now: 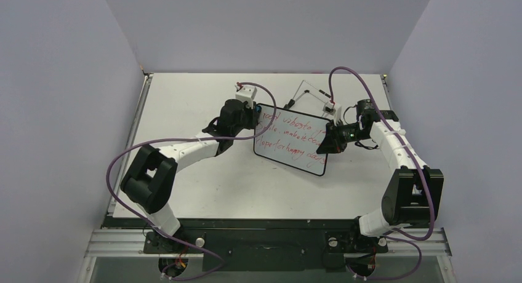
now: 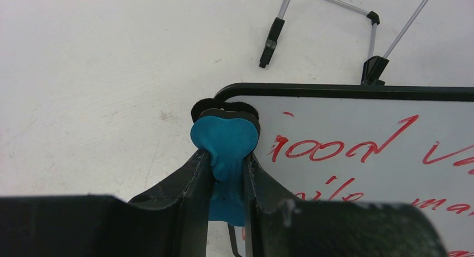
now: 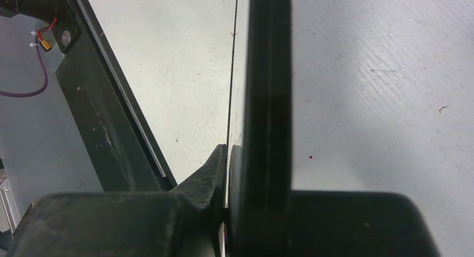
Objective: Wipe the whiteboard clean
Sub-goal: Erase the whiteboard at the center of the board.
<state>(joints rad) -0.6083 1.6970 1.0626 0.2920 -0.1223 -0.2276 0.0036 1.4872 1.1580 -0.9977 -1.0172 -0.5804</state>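
Note:
The whiteboard (image 1: 290,139) is a small white board with a black rim and three lines of red handwriting, held tilted above the table. My right gripper (image 1: 326,141) is shut on its right edge; in the right wrist view the board (image 3: 268,89) shows edge-on between the jaws. My left gripper (image 1: 253,115) is shut on the blue eraser (image 2: 224,139), whose head sits at the board's top left corner (image 2: 235,92), beside the first red word (image 2: 313,150).
The thin wire easel stand (image 1: 311,92) lies on the table behind the board, also in the left wrist view (image 2: 330,22). Purple cables loop from both arms. The table's black front edge (image 3: 95,100) shows in the right wrist view.

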